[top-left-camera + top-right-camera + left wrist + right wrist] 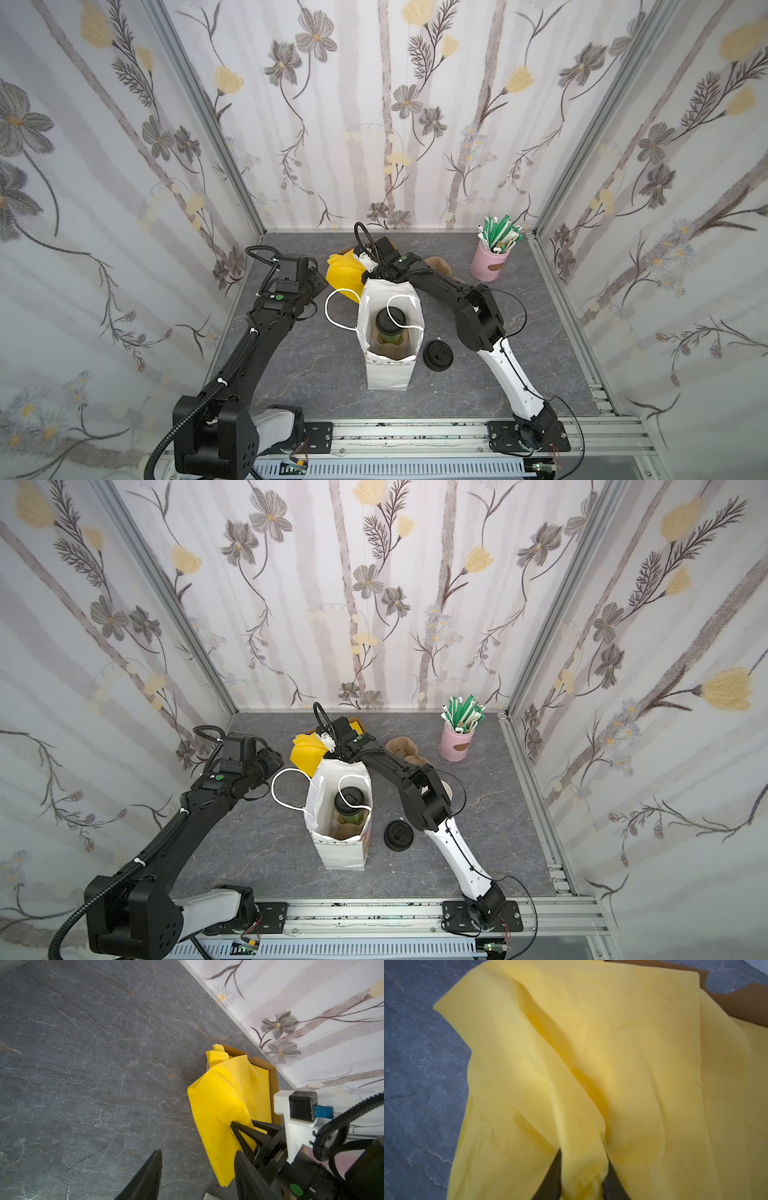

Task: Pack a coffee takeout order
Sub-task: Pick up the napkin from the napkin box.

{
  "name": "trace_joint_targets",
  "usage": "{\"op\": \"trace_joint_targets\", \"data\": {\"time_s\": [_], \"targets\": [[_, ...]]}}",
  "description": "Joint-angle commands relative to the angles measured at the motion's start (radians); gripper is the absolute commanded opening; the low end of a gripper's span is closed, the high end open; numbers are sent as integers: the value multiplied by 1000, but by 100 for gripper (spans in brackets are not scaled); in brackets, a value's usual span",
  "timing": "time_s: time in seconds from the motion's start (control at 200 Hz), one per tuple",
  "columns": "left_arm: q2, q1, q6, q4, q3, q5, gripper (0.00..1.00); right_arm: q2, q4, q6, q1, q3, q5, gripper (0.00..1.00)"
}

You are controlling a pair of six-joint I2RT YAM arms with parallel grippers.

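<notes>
The green cup with its black lid [390, 328] [348, 806] stands inside the upright white paper bag [386, 376] at mid table. Behind the bag, the yellow napkin [343, 274] [303, 756] lies partly in a shallow cardboard box [274, 1084]. My right gripper [584, 1154] is shut on a bunched fold of the napkin [591, 1053]; the left wrist view shows its fingers [243, 1128] pinching the sheet [218, 1105]. My left gripper [198, 1152] hangs open just left of the napkin, with nothing between its fingers, above bare table.
A loose black lid [437, 354] lies right of the bag. A pink holder of wrapped straws [489, 262] stands at the back right. A brown pulp cup carrier [405, 748] sits behind the right arm. The bag's white handles [332, 311] loop out leftward.
</notes>
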Motion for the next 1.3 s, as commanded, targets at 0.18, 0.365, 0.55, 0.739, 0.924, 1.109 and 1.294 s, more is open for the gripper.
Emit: {"op": "trace_joint_targets", "data": {"time_s": [0.18, 0.365, 0.55, 0.739, 0.924, 1.109, 1.294], "targets": [[-24, 2, 7, 20, -3, -6, 58, -49, -40, 3, -1, 29, 9, 0], [-41, 3, 10, 20, 12, -13, 58, -103, -44, 59, -19, 28, -42, 0], [-49, 3, 12, 20, 24, -28, 58, -128, -33, 91, -47, 30, -116, 0], [-53, 3, 14, 20, 37, -44, 58, -131, -12, 130, -86, 30, -216, 1], [-67, 3, 21, 20, 40, -62, 59, -136, 8, 174, -111, 28, -271, 0], [-69, 3, 19, 20, 49, -70, 59, -131, 31, 201, -129, 26, -317, 13], [-82, 3, 3, 20, 38, -81, 59, -113, 44, 229, -151, 27, -356, 4]]}}
